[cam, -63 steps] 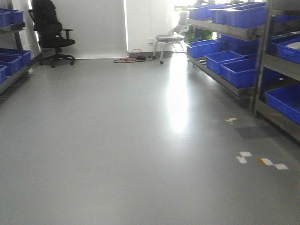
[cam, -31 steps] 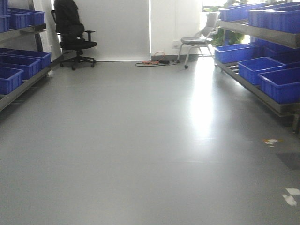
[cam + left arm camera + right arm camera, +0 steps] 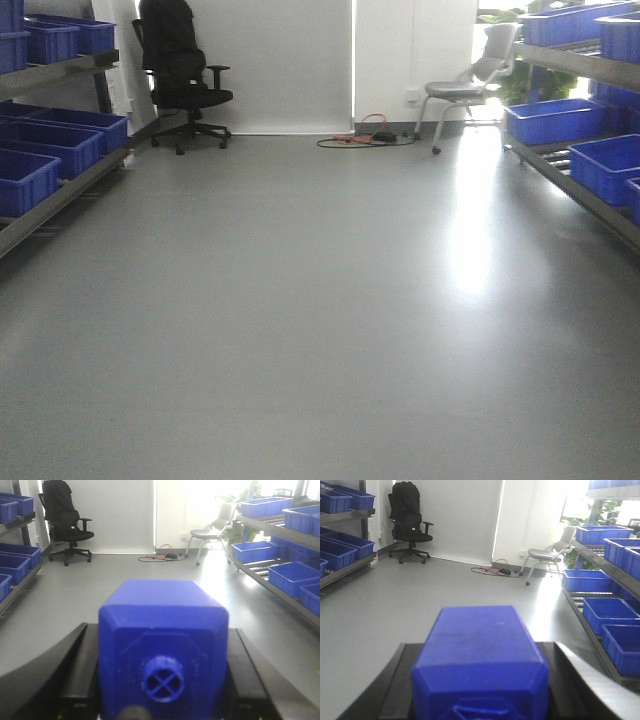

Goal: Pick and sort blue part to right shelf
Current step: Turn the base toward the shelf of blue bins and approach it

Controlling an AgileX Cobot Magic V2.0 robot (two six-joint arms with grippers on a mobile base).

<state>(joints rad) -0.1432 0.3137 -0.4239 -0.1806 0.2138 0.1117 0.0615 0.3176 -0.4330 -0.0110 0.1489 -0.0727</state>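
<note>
You have the blue part [image 3: 162, 655], a small solid-blue plastic block whose wide raised cap with a round crossed boss faces the left wrist camera, clamped in the left gripper [image 3: 160, 630]. Its black fingers [image 3: 75, 670] press flat on both side walls. The right gripper [image 3: 477, 645] is closed in the same way on a second solid-blue block [image 3: 477, 675]. That block's near end is cut off by the frame, so you cannot be sure what kind it is. Judging by the cap, the left one is the piece to sort. The front view looks straight down the grey floor [image 3: 300, 320] of the aisle, and the right shelf [image 3: 575, 66], a stainless-steel tiered rack carrying large blue plastic bins [image 3: 555, 120], shows only at the right edge, well apart from both arms. The step in hand therefore looks like the carry, and nothing has been placed. Turn the base to the left until the left rack fills the front view squarely, and stop near enough that the left arm can reach a bin without stretching across the right arm. Hold both clamps firm while you drive, because the smooth plastic walls could slide if the base jerks. Steer away from the opposite rack of blue bins [image 3: 40, 150], the black office chair [image 3: 185, 75] and the orange cable [image 3: 365, 135] at the far wall. Open the fingers only when the block is low over a bin.
</note>
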